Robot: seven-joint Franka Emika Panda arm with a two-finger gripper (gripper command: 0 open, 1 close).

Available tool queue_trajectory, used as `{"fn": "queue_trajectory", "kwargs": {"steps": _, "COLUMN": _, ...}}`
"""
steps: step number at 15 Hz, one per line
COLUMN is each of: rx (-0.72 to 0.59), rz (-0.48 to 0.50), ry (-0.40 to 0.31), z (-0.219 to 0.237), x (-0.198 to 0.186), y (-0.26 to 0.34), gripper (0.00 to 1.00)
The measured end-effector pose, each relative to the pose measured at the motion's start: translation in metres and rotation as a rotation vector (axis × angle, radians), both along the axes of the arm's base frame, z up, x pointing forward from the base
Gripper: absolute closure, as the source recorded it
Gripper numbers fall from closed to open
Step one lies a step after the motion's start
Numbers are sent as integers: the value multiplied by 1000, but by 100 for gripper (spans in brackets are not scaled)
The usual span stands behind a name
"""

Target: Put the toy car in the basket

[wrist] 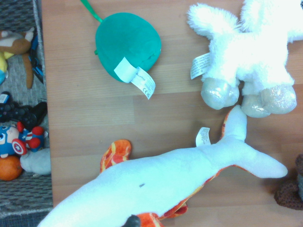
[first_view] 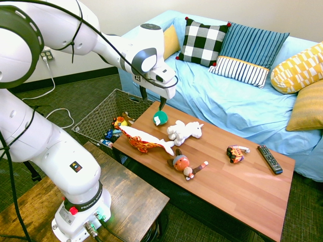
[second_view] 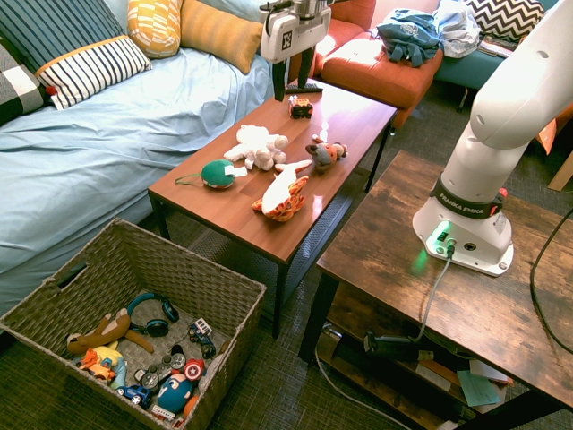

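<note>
The basket (second_view: 134, 269) sits on the floor at the coffee table's (first_view: 242, 186) end, holding other toys. The gripper (second_view: 293, 85) hangs above the table, fingers spread and empty. The toy car (first_view: 235, 153) lies at the far end beside the remote (first_view: 270, 159): nothing grasped yet, everything remains

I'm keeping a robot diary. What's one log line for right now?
step: reach | hand: open, empty, over table's basket end | car: on table, untouched | basket: other toys
</note>
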State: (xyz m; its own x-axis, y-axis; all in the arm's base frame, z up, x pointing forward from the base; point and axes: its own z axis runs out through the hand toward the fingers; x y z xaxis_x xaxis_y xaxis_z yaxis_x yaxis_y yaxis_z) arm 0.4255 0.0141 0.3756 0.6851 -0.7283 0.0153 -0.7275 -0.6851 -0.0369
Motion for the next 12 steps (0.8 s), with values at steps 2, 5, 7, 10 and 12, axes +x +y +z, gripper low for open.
{"fn": "queue_trajectory", "kwargs": {"steps": 2, "rx": 1, "rz": -5, "ry": 0, "z": -2, "x": 2, "y": -2, "gripper": 0}}
{"fn": "queue_trajectory", "kwargs": {"steps": 5, "rx": -14, "rz": -35, "ry": -30, "z": -3, "x": 20, "y": -48, "gripper": 0}}
{"fn": "queue_trajectory", "kwargs": {"steps": 7, "rx": -26, "rz": -25, "ry": -51, "z": -12, "x": 41, "y": -107, "gripper": 0}}
{"fn": "queue_trajectory", "kwargs": {"steps": 10, "rx": -59, "rz": 68, "ry": -64, "z": -56, "x": 76, "y": -192, "gripper": 0}}
{"fn": "queue_trajectory", "kwargs": {"steps": 12, "rx": -39, "rz": 163, "ry": -51, "z": -95, "x": 102, "y": -229, "gripper": 0}}
